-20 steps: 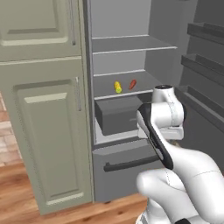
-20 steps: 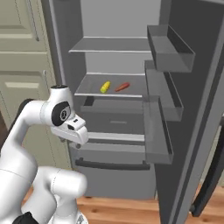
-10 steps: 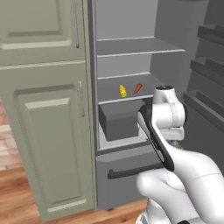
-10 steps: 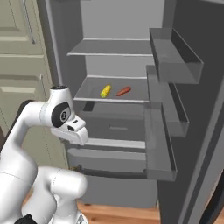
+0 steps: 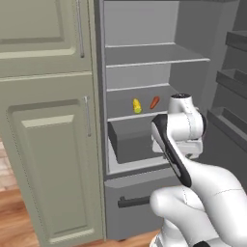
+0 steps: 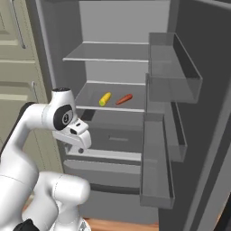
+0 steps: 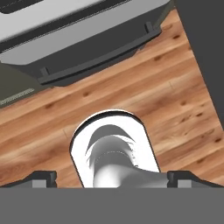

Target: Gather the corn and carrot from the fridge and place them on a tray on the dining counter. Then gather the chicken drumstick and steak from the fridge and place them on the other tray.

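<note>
The yellow corn [image 5: 137, 105] [image 6: 104, 99] and the orange carrot [image 5: 154, 102] [image 6: 124, 99] lie side by side on the middle shelf [image 6: 135, 92] of the open fridge. My arm is folded in front of the fridge, below that shelf. Its hand [image 6: 76, 137] points down at the floor, well short of the vegetables. In the hand view my gripper [image 7: 113, 178] is open, its fingertips [image 7: 43, 177] far apart with nothing between them. The chicken drumstick, steak, trays and dining counter are out of view.
A tall pale cabinet [image 5: 48, 144] stands left of the fridge. The fridge door [image 6: 203, 135] with its clear bins [image 6: 155, 162] hangs open on the right. A dark drawer [image 5: 130, 140] sits under the shelf, above the freezer drawer handle [image 5: 135, 200] [image 7: 96, 57] and the wooden floor [image 7: 175, 87].
The base has driven closer to the fridge, so the whole scene looms larger in both base views. The arm keeps the same folded pose and the gripper stays open.
</note>
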